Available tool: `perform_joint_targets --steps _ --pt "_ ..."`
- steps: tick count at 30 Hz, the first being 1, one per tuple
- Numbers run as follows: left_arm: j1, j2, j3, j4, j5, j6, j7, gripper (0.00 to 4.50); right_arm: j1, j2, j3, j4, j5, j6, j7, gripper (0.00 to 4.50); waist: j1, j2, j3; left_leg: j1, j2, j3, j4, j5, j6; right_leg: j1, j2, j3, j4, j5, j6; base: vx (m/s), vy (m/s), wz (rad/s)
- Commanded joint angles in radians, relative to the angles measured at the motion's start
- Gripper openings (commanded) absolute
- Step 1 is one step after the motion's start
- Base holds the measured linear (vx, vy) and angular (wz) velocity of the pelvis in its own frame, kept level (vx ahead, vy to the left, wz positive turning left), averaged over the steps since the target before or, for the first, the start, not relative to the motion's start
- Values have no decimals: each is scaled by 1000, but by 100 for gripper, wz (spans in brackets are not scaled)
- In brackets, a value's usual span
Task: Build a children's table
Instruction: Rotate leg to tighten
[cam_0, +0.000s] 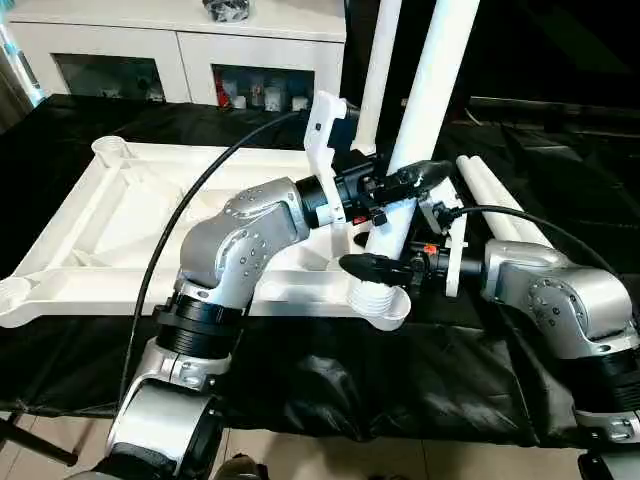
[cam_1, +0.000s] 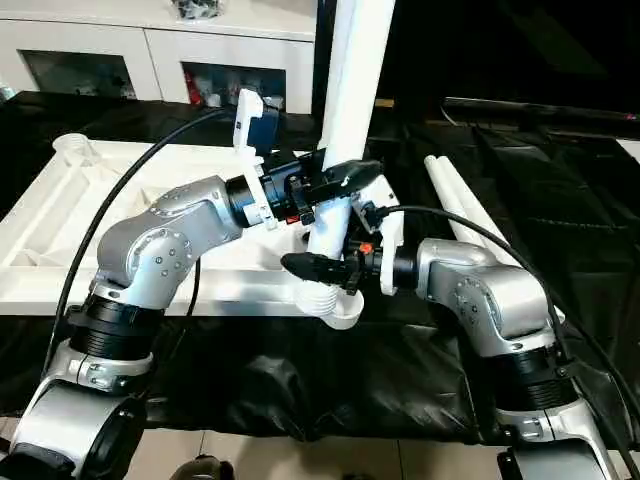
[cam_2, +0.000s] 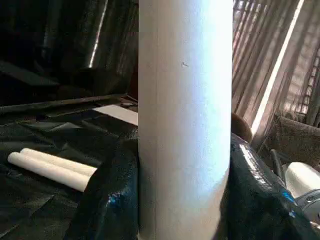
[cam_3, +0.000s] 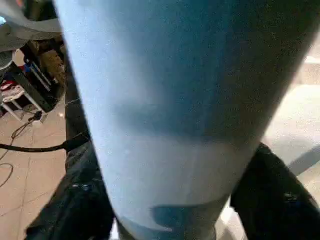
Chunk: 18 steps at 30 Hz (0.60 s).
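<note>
The children's table top (cam_0: 100, 230) lies upside down on a black cloth, ribbed side up. One white leg (cam_0: 425, 90) stands upright in the near right corner socket (cam_0: 388, 305). My left gripper (cam_0: 415, 177) is shut on this leg partway up, and black fingers (cam_2: 107, 200) flank it in the left wrist view. Just above the socket, my right gripper (cam_0: 377, 258) grips the same leg, its fingers (cam_3: 75, 205) pressed against both sides. A second leg (cam_0: 378, 70) stands upright behind the first.
Two more white legs (cam_0: 490, 190) lie side by side on the cloth to the right of the top. A white cabinet with glass doors (cam_0: 180, 50) stands behind. The cloth's front edge hangs over a tiled floor (cam_0: 330, 455).
</note>
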Motion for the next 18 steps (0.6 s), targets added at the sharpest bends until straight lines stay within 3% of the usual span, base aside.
perform_joint_targets --steps 1,7,14,15,18 --pt "-14 -7 -19 -22 -2 -3 -19 184 -2 -11 4 13 -10 1 0 248 1 -10 -82 27 17 -3 -72 -292 -29 47 -34 33 -67 -371 -135 0 0 0" --pt "-20 -3 -15 -11 1 -5 -27 184 4 -12 9 16 -18 -1 5 200 3 -5 -83 29 17 -3 -72 -290 -30 48 -34 34 -64 -352 -146 0 0 0" --pt "-29 4 -22 1 20 -19 -33 184 12 -10 14 12 -28 -16 -1 191 2 -3 -83 29 17 -4 -73 -300 -33 48 -33 33 -65 -347 -149 0 0 0" --pt "-29 4 -24 2 22 -20 -34 184 14 -10 15 11 -32 -23 -3 247 2 -3 -83 29 17 -4 -73 -303 -34 48 -33 33 -65 -349 -148 0 0 0" --pt "-30 9 -27 8 31 -26 -41 184 10 2 -3 23 -25 -18 -19 268 2 -2 -83 30 17 -4 -73 -310 -34 47 -33 33 -67 -357 -149 0 0 0"
